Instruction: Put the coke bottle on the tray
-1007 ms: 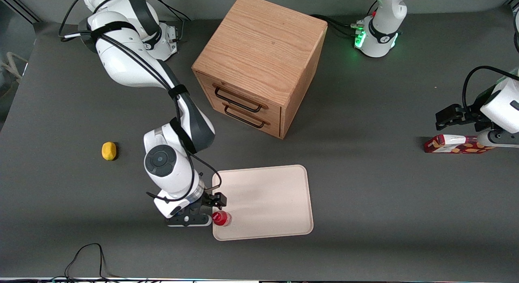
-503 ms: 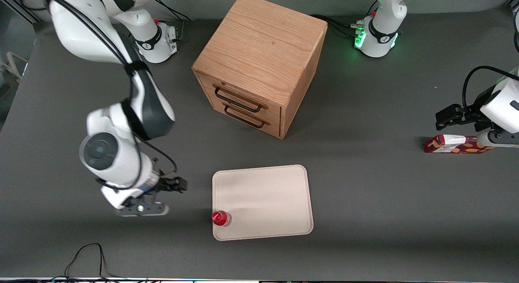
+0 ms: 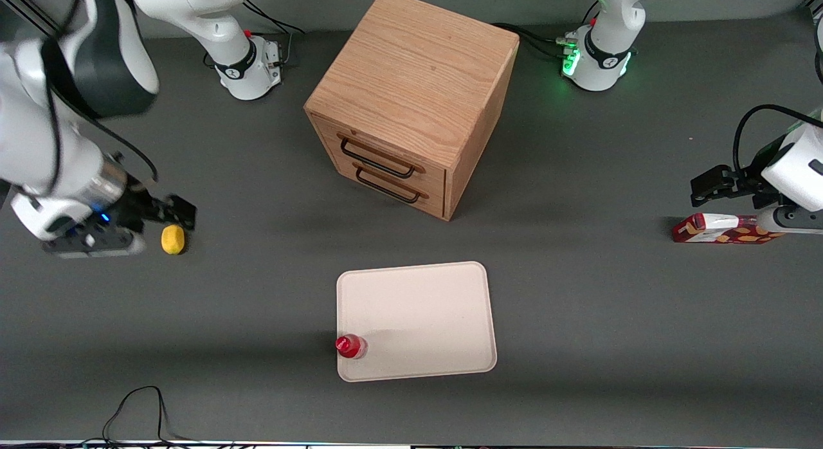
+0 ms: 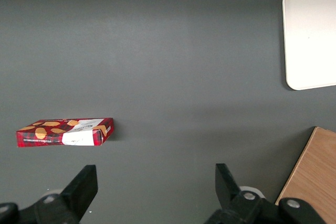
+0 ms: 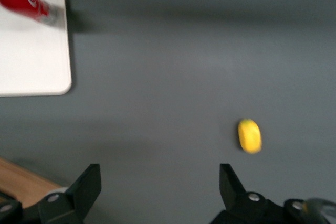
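Note:
The coke bottle (image 3: 350, 346), small and red with a red cap, stands upright on the cream tray (image 3: 424, 320), in the tray's corner nearest the front camera toward the working arm's end. My right gripper (image 3: 168, 219) is open and empty, raised high above the table far from the tray. In the right wrist view the gripper (image 5: 160, 174) has its jaws wide apart over bare grey table, with the bottle (image 5: 23, 2) and tray (image 5: 31, 61) well away from it. The tray's edge also shows in the left wrist view (image 4: 312, 35).
A yellow lemon (image 3: 172, 238) lies on the table; it also shows in the right wrist view (image 5: 249, 135). A wooden two-drawer cabinet (image 3: 411, 101) stands farther from the camera than the tray. A flat red snack box (image 3: 720, 229) lies toward the parked arm's end.
My gripper has let go of the bottle, risen and swung away from the tray toward the working arm's end. The bottle stays standing on the tray.

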Motion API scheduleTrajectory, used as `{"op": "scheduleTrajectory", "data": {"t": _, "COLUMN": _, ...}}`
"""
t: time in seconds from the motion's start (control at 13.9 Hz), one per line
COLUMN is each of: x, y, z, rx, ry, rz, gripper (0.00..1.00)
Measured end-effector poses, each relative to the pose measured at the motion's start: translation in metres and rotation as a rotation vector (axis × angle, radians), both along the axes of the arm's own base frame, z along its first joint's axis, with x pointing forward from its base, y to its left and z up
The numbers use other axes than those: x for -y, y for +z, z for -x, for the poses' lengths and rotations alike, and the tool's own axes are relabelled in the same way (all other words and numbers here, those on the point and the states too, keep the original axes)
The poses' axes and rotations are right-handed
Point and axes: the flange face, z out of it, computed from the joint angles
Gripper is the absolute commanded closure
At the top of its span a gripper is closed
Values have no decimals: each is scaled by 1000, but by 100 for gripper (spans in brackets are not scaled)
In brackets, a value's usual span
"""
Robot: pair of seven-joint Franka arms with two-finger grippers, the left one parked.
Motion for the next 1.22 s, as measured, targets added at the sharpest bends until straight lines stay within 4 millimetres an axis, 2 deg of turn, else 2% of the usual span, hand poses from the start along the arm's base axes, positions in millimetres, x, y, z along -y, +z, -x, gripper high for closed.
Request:
{"op": "scheduleTrajectory", "data": {"t": 0.14, "x": 29, "y": 27, "z": 37, "rx": 2, "ry": -3, "rz": -10, "gripper": 0}}
{"op": "scheduleTrajectory", "data": {"t": 0.22, "x": 44, "y": 40, "z": 50, "rx": 12, "ry": -12, "rz": -18, "gripper": 0}}
{"op": "scheduleTrajectory", "data": {"t": 0.36, "x": 68, "y": 58, "z": 62, "rx": 33, "ry": -36, "rz": -30, "gripper": 0}}
{"op": "scheduleTrajectory", "data": {"t": 0.5, "x": 71, "y": 58, "z": 62, "rx": 30, "ry": -41, "rz": -31, "gripper": 0}}
{"op": "scheduleTrajectory", "data": {"t": 0.72, "x": 71, "y": 47, "z": 48, "rx": 15, "ry": -45, "rz": -24, "gripper": 0}}
{"op": "scheduleTrajectory", "data": {"t": 0.93, "x": 82, "y": 52, "z": 39, "rx": 28, "ry": -69, "rz": -22, "gripper": 0}}
{"op": "scheduleTrajectory", "data": {"t": 1.08, "x": 93, "y": 49, "z": 38, "rx": 13, "ry": -98, "rz": -46, "gripper": 0}}
{"op": "scheduleTrajectory", "data": {"t": 1.22, "x": 91, "y": 44, "z": 36, "rx": -2, "ry": -104, "rz": -67, "gripper": 0}}
